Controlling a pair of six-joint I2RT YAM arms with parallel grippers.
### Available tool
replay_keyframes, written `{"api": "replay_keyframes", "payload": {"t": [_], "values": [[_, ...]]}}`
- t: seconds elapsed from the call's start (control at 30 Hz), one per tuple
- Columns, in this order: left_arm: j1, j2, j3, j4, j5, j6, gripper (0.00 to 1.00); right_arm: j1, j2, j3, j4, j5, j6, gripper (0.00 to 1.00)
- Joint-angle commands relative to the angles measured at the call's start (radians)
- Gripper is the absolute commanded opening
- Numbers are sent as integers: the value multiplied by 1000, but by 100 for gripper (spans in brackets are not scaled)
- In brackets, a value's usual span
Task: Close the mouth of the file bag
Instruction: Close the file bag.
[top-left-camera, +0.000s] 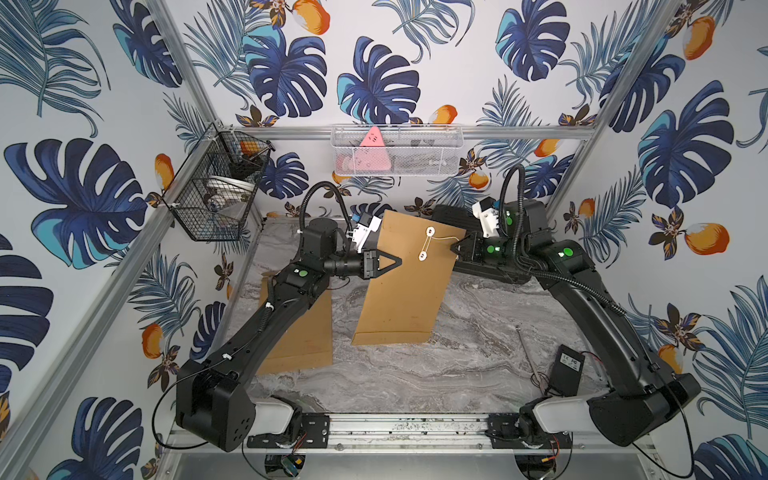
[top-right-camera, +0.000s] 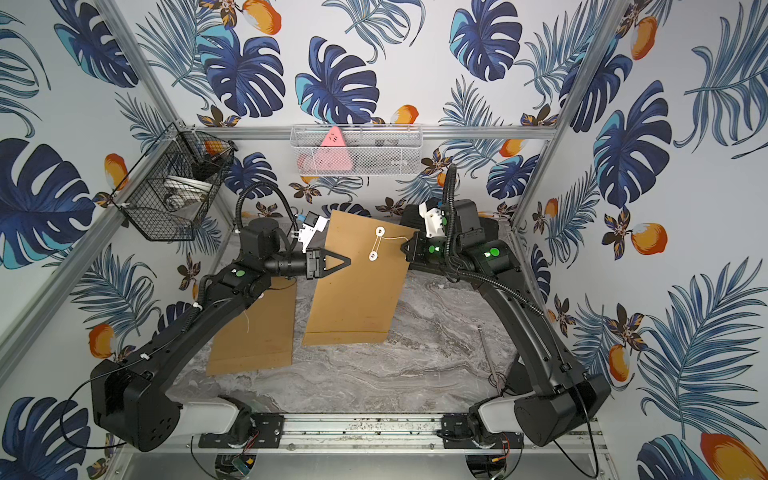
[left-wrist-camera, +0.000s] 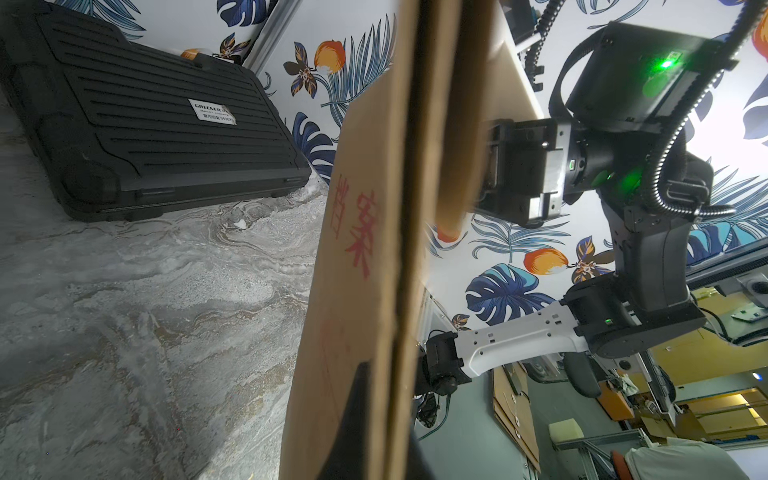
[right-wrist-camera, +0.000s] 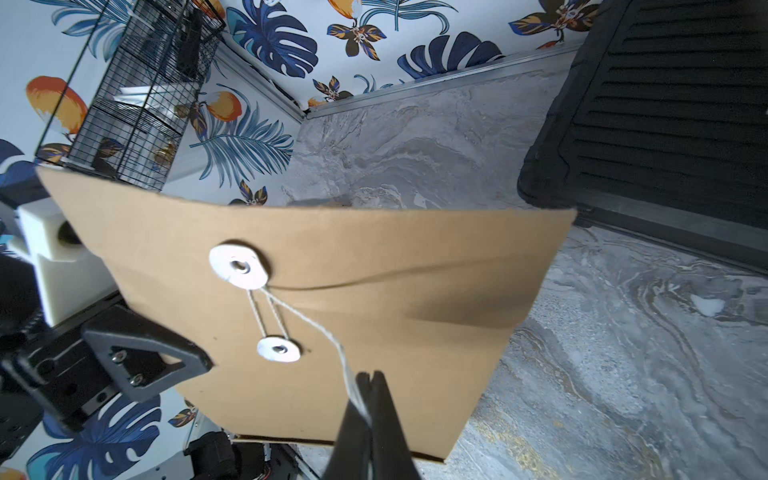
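Top views: file bag (top-left-camera: 407, 286) (top-right-camera: 357, 291) held up over worktop (top-left-camera: 478, 353), tilted, flap end uppermost. Left jaws shut on its side edge. Right jaws at opposite edge, pinched on string (top-left-camera: 442, 238). Second bag (top-left-camera: 307, 340) flat on worktop, below left jaws.

Left wrist view: file bag (left-wrist-camera: 365, 257) edge-on between left jaws. Red print (left-wrist-camera: 353, 232) on face. Black case (left-wrist-camera: 145, 124) beyond.

Right wrist view: right jaws closed on string (right-wrist-camera: 316, 324), near lower button (right-wrist-camera: 278, 349). String looped between upper button (right-wrist-camera: 239, 266) and lower button.

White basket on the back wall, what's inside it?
A pink triangle-shaped thing stands inside the white basket. Some darker bits lie beside it, but the mesh hides what they are.
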Motion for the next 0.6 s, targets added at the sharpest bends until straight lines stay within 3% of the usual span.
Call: {"api": "replay_keyframes", "payload": {"t": [0.0, 0.57], "values": [[2, -20, -9, 18, 19, 15, 0, 0, 46, 57, -128, 119, -69, 0], [-32, -17, -62, 31, 26, 6, 0, 0, 146, 206, -197, 194, -78, 0]]}}
